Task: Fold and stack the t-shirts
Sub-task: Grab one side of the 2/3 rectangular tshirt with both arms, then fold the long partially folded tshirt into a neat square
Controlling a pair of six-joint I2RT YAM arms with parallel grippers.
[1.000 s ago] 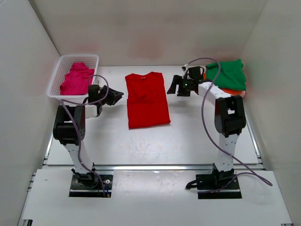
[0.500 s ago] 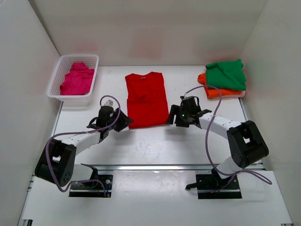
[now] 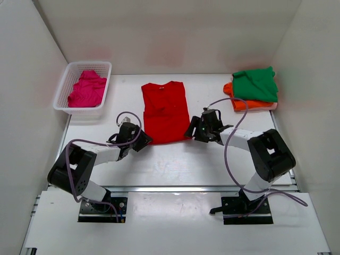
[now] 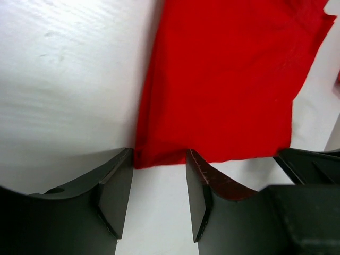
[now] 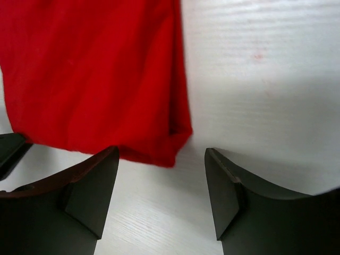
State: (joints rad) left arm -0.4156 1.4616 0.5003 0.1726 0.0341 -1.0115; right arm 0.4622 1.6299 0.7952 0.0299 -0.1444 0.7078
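Bright red cloth t-shirt [image 3: 166,112] lies flat in the middle of the white table [image 3: 223,159], its long side running near to far. Its neck points toward the back wall and its bottom edge toward the arms. The left gripper [image 3: 143,141] and the right gripper [image 3: 190,130] are both partly open, each with one bottom corner in its gap.
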